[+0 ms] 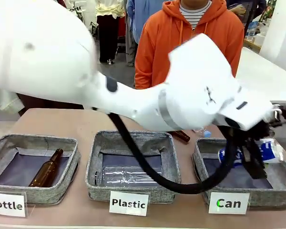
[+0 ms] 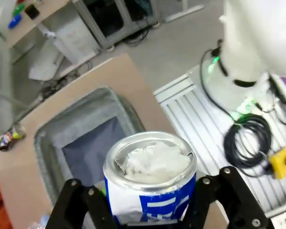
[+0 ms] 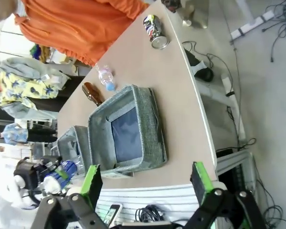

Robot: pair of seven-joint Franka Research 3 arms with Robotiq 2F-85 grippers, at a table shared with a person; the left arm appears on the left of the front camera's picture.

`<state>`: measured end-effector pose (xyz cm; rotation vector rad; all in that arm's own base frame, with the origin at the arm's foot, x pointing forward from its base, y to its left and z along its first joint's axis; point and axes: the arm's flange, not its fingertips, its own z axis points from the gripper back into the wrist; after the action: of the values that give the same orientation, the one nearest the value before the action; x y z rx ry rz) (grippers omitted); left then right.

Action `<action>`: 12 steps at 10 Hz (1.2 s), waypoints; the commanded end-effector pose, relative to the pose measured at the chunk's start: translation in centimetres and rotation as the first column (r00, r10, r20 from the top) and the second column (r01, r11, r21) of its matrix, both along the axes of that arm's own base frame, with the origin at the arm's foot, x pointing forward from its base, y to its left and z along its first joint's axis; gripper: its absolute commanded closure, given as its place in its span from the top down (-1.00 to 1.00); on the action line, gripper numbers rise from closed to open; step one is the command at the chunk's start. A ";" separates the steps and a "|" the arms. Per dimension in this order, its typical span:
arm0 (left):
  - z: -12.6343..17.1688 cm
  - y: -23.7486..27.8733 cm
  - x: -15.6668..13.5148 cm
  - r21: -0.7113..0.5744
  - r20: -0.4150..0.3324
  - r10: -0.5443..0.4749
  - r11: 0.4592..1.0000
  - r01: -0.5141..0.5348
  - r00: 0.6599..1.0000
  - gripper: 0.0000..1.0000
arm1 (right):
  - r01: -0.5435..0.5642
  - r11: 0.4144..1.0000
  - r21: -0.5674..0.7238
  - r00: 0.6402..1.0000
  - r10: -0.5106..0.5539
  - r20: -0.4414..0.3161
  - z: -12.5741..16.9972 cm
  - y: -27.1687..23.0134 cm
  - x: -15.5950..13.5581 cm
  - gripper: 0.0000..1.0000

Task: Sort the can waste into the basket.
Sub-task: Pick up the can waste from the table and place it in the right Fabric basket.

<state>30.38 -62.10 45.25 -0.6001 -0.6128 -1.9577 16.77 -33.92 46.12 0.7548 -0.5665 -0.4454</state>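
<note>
The blue-and-white can [image 2: 150, 176] is clasped between the fingers of the left gripper [image 2: 150, 202], above the basket [image 1: 276, 196] whose white sign [image 1: 229, 203] reads "Can"; its own lettering cannot be read. The right gripper [image 3: 146, 179] is spread wide, and the dark can [image 3: 155, 31] is seen well beyond its fingertips.

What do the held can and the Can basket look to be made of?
The can looks like metal, likely aluminium: shiny silvery rim, glossy blue-and-white printed wall. The basket looks like soft woven grey fabric, matte, with slightly sagging walls and a darker, smoother lining, possibly synthetic cloth.
</note>
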 end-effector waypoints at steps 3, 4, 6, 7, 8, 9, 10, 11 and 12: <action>-1.6 -4.5 2.1 0.029 0.099 0.119 0.992 -0.123 0.988 -0.74 | 0.018 1.000 0.004 1.000 -0.018 -0.018 0.2 0.1 0.1 1.00; -1.8 -4.6 2.1 0.036 0.111 0.116 0.992 -0.121 0.987 -0.74 | 0.018 1.000 0.004 1.000 -0.018 -0.018 0.2 0.1 0.1 1.00; -1.9 -4.6 2.3 0.043 0.134 0.122 0.991 -0.128 0.984 0.42 | 0.018 1.000 0.004 1.000 -0.018 -0.018 0.2 0.1 0.1 1.00; -2.0 -4.5 2.3 0.041 0.153 0.123 0.991 -0.131 0.980 0.41 | 0.018 1.000 0.004 1.000 -0.018 -0.018 0.2 0.1 0.1 1.00; -1.8 -4.4 2.3 0.038 0.164 0.127 0.990 -0.135 0.978 1.00 | 0.018 1.000 0.004 1.000 -0.018 -0.018 0.2 0.1 0.1 1.00; -1.6 -4.2 2.5 0.028 0.175 0.140 0.989 -0.147 0.974 0.51 | 0.018 1.000 0.004 1.000 -0.018 -0.018 0.2 0.1 0.1 1.00; -1.4 -4.0 2.7 0.024 0.188 0.152 0.987 -0.159 0.970 1.00 | 0.018 1.000 0.004 1.000 -0.018 -0.018 0.2 0.1 0.1 1.00; -1.1 -3.7 2.9 0.020 0.201 0.163 0.985 -0.170 0.966 1.00 | 0.018 1.000 0.004 1.000 -0.018 -0.018 0.2 0.1 0.1 1.00; -0.6 -3.4 3.1 0.024 0.199 0.174 0.983 -0.182 0.964 1.00 | 0.018 1.000 0.004 1.000 -0.018 -0.018 0.2 0.1 0.1 1.00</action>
<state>33.86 -65.74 43.89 -0.3345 -0.7131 -1.8979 16.70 -33.95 46.12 0.7555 -0.5678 -0.4476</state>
